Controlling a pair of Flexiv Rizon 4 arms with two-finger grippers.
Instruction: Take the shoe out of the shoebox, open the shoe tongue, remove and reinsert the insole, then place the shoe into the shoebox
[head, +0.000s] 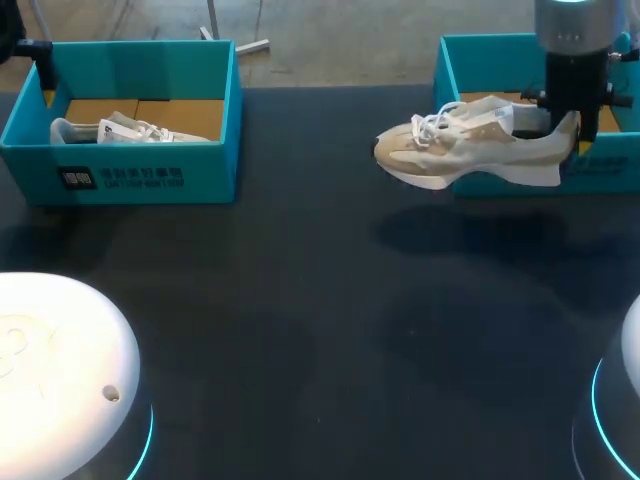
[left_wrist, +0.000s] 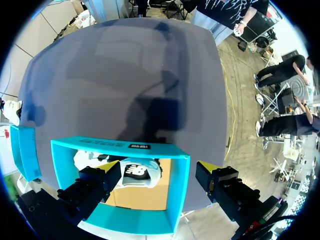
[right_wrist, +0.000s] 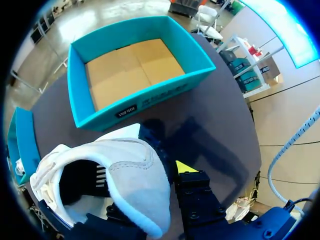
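Shoe (head: 470, 148) held out of the right shoebox (head: 445, 70)
The right gripper (head: 572, 128) pinches the shoe by the heel, in the air just in front of this box; held only there, it may tilt and slip out. The left gripper (left_wrist: 157, 170), well apart, stands open. The box's front label (right_wrist: 125, 111) is too small to read.

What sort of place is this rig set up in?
Likely a robotics lab bench for shoe-handling trials: a dark table, a teal cardboard shoebox on the left, another on the right, and a beige suede sneaker held by the right gripper.
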